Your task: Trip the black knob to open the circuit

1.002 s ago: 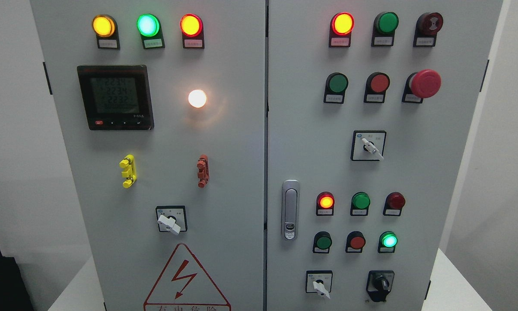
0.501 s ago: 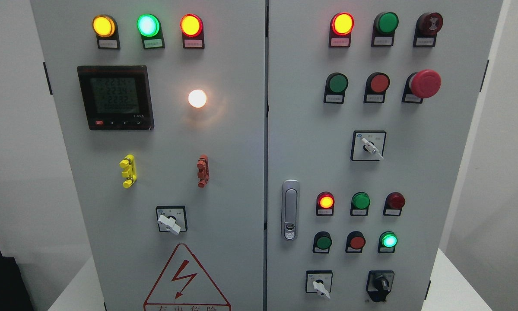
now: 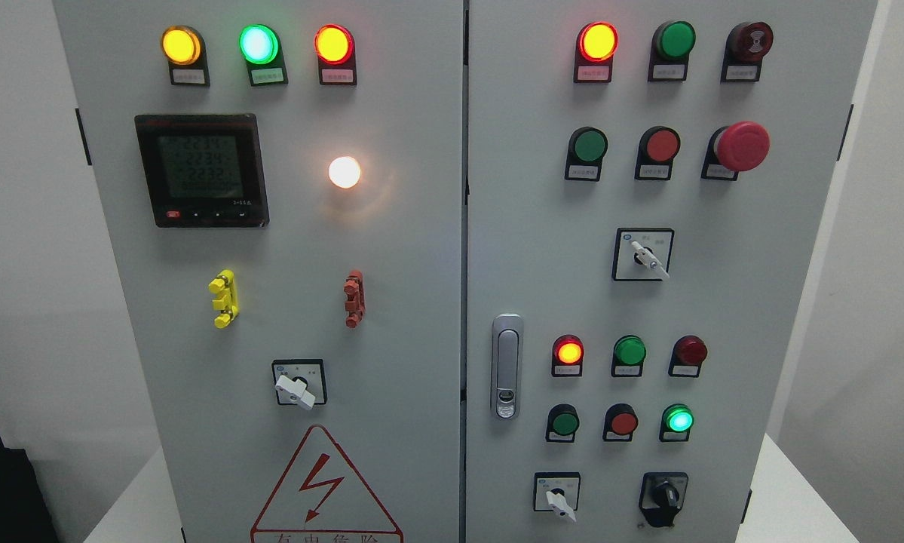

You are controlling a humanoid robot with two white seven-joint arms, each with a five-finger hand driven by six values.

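The black knob (image 3: 664, 496) sits at the lower right corner of the right door of the grey cabinet (image 3: 436, 249), just to the right of a small white-handled selector (image 3: 558, 499). Its handle stands nearly upright, perhaps a little tilted, and a black plate lies behind it. No robot hand or arm is in the head view, so I cannot tell whether the fingers are apart or together.

Many lamps are lit: the yellow, green and red lamps (image 3: 258, 44) at the top of the left door, a white lamp (image 3: 344, 172), and a green lamp (image 3: 678, 418) just above the knob. The meter (image 3: 200, 170) shows numbers, too small to read.

My judgement is that this scene fits two stages: the knob waits to be turned, or it was turned and the hand has gone away. The marks around the knob are too small to say which position means open circuit. If a turn is needed, a hand must come up from below, close its fingers on the narrow handle, and rotate it without touching the white selector beside it.
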